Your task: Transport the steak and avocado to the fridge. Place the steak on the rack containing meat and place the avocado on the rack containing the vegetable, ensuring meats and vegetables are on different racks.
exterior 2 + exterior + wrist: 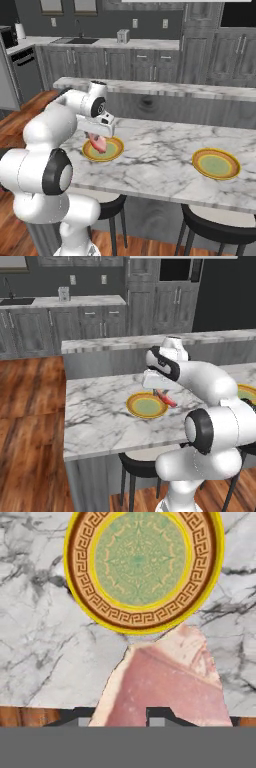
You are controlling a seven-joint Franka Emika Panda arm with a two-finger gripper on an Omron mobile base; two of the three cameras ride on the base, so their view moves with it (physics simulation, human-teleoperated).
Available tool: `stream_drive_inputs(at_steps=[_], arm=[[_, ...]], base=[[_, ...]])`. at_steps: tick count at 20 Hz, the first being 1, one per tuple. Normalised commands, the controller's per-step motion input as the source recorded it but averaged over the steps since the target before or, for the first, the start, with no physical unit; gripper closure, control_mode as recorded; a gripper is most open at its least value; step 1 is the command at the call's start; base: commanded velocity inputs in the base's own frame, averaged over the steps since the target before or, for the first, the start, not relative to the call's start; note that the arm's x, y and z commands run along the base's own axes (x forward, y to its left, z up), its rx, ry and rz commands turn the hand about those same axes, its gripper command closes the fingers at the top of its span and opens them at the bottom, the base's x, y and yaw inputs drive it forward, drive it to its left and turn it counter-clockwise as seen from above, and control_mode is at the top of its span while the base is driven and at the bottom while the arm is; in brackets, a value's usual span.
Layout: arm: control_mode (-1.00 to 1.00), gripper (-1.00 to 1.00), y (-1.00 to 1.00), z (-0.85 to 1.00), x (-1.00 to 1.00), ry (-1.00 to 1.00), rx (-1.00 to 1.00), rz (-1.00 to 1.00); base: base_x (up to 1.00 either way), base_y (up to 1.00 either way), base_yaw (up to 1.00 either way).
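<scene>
The fingers (120, 719) are clamped on the steak (162, 687), which hangs at lower centre of the hand view, lifted just above the plate (142, 567) on the tabletop (30, 637). Judged progress: steak picked up; carrying it to the fridge remains, the avocado already gone from its plate.

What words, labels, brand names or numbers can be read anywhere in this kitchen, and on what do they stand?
None can be read.
The round yellow-rimmed green plate bears a brown key-pattern ring, which is ornament and not lettering.
The pink steak slab in the gripper and the marble counter bear no writing.
</scene>
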Motion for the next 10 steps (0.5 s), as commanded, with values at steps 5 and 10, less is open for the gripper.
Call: stream_drive_inputs(at_steps=[5,10], arm=[[-1.00,1.00,-0.11,0.40,-0.62,-0.01,-0.18,0.60],[-1.00,1.00,-0.08,0.27,-0.58,-0.08,-0.18,0.80]], base=[[0.00,0.00,0.00],[0.00,0.00,0.00]])
